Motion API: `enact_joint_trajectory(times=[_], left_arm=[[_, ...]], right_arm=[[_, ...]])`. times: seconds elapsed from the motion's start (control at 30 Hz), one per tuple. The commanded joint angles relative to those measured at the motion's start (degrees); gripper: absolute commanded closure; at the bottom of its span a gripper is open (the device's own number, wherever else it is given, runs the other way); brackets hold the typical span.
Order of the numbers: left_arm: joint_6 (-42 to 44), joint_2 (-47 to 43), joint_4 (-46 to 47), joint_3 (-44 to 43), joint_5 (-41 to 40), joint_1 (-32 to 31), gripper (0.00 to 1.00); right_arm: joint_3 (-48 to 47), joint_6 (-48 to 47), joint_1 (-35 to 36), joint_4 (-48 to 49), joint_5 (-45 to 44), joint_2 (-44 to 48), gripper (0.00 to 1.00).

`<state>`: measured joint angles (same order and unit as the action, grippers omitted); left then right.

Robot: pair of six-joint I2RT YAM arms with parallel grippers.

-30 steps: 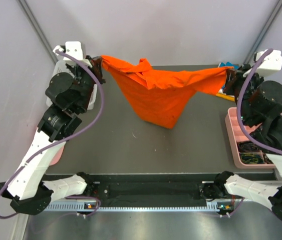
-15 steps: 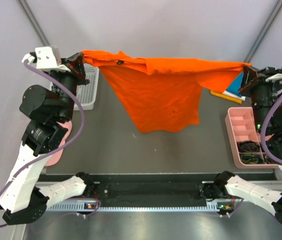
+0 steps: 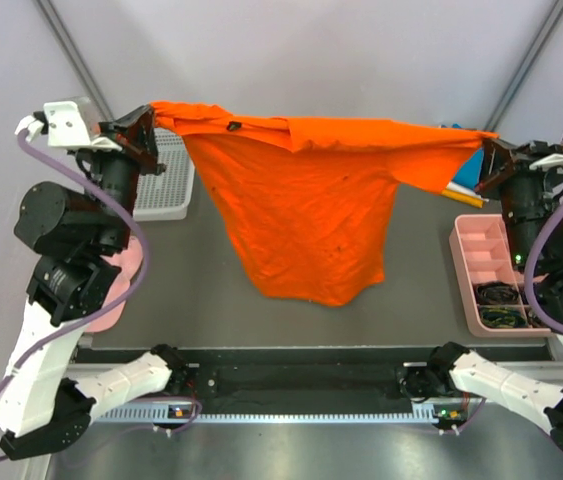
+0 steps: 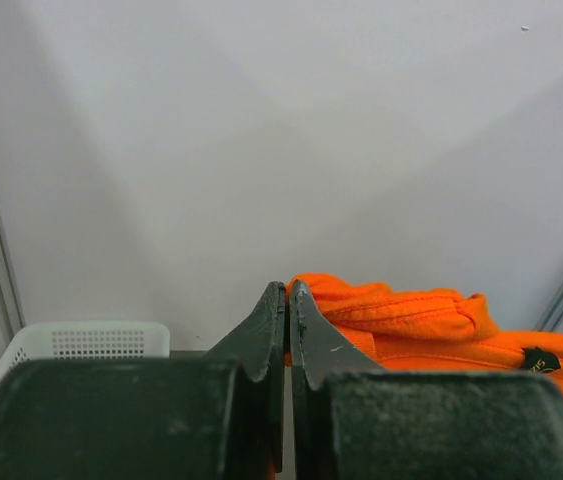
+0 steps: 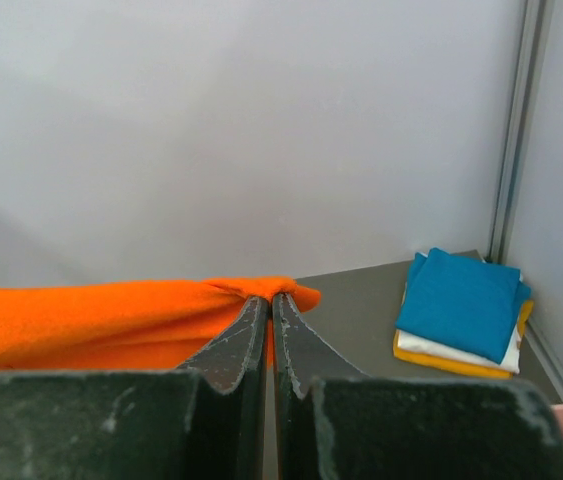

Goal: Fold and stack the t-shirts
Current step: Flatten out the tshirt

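L fingers [image 4: 264, 335] pressed together, pinching one top corner of the bright orange fabric t-shirt [image 3: 311, 210], approx 10 o'clock in top view. R fingers [image 5: 248, 335] likewise clamped on opposite corner, approx 2 o'clock. Shirt stretched btwn them, hanging over dark tabletop [image 3: 201, 290], hem toward 6. At 2 o'clock far corner, beyond R fingers, folded stack of teal, white, amber shirts [image 5: 461, 310] lies on tabletop.
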<state>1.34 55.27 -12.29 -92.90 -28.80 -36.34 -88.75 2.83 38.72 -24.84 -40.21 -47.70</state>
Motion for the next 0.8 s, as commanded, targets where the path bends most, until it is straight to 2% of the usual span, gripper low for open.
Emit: enact_joint_trajectory(times=[0.0,0.27,0.4,0.5,0.63,0.73,0.77], left_arm=[[-1.08,-5.42,-0.01,-2.90,-0.57,0.39,1.00],[-2.84,-10.70,-3.52,-5.18,0.15,0.39,1.00],[-3.45,-11.50,-4.23,-3.87,0.23,0.39,1.00],[-2.14,-9.83,-1.95,-0.72,-2.22,0.39,1.00],[2.24,-4.48,5.76,3.68,-4.34,0.39,1.00],[6.81,2.46,14.62,7.20,-6.18,0.56,1.00],[7.53,7.18,15.97,7.73,-6.36,1.00,1.00]], right_arm=[[1.12,2.87,-0.66,-3.80,0.47,3.84,1.00],[4.46,7.45,-0.58,-10.22,8.91,8.33,1.00],[5.60,9.12,-0.58,-11.81,9.71,8.68,1.00],[8.41,10.09,-0.58,-10.50,5.07,7.98,1.00],[11.83,10.62,-0.58,-6.47,-1.88,3.86,1.00],[14.82,10.09,-0.58,-0.94,-7.33,-0.35,1.00],[15.27,10.35,-0.75,-0.04,-8.65,-1.42,1.00]])
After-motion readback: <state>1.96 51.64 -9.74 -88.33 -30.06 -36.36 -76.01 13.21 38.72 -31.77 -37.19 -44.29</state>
